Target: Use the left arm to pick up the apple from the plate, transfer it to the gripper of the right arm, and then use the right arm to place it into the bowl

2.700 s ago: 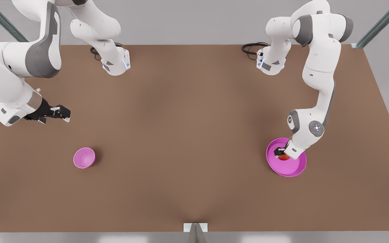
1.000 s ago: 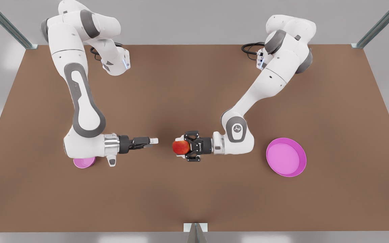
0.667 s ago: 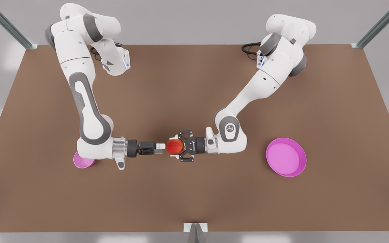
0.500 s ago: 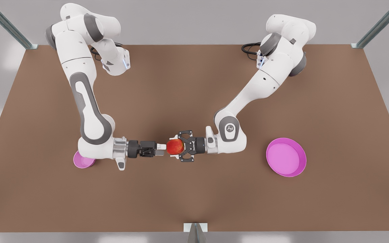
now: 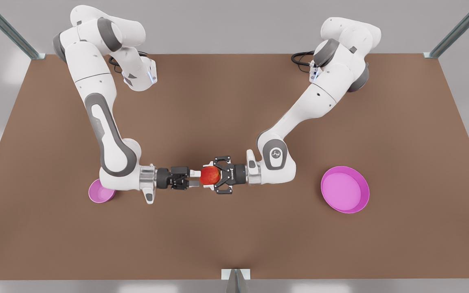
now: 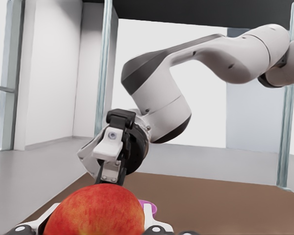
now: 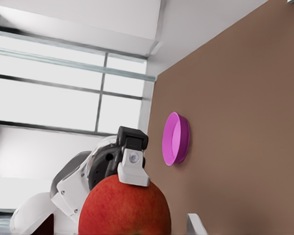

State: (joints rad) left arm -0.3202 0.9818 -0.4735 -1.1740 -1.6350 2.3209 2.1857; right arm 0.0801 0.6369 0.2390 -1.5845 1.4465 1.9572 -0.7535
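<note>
The left gripper (image 5: 209,175) is clamped on the apple (image 5: 209,175) above mid-table. The right gripper (image 5: 194,180) faces it, fingers apart and not yet touching the apple. The bowl (image 5: 98,193) sits behind the right arm's wrist, partly hidden; the plate (image 5: 345,189) lies well beyond the left arm's elbow. No lettering is readable.

- The apple (image 5: 209,175) has a smooth, faintly glossy red skin with fine yellow speckling.
- The plate (image 5: 345,189) and bowl (image 5: 99,194) look like matt pink plastic.
- The table (image 5: 234,228) is a flat, matt brown surface.
- The arm shells look like smooth white plastic, with a shiny metal wrist ring (image 5: 147,178).
</note>
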